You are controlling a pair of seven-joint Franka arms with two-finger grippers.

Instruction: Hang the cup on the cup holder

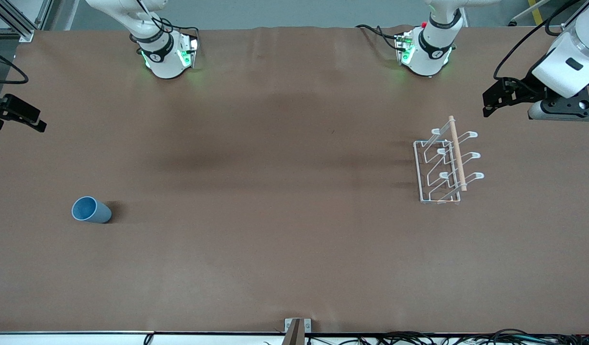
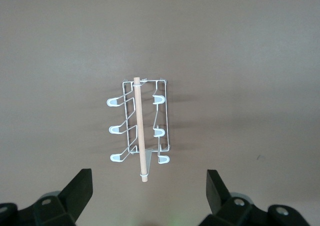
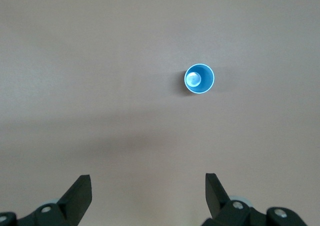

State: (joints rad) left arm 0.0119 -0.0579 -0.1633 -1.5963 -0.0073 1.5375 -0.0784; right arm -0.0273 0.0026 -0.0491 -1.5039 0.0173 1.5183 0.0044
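High over the brown worktop (image 1: 275, 191), at the end where my left arm stands, my left tool (image 2: 147, 193) hangs released, its two black fingers (image 2: 77, 191) spread wide with nothing between them. My right tool (image 3: 147, 196) hangs the same way over the other end, fingers (image 3: 77, 193) apart and empty. Both arms wait, folded back from their bases and held out over the worktop's two ends, tools facing down.

My left wrist view looks straight down on the small white wire cup holder with a light wooden dowel along its top (image 2: 142, 131); there I can count six looped prong tips, three to each side of the dowel. The front view shows the cup holder (image 1: 445, 165) standing on its rectangular base, just nearer to the front camera than my left tool (image 1: 491, 103).

My right wrist view looks down into the small light-blue plastic cup (image 3: 199, 78), upright, mouth up, its round rim plain and a pale spot on its bottom. The front view alone shows how far the cup (image 1: 91, 210) stands from the holder: well apart, toward the right arm's end, nearer to the front camera than my right tool (image 1: 36, 124).

I can read no writing on either thing.
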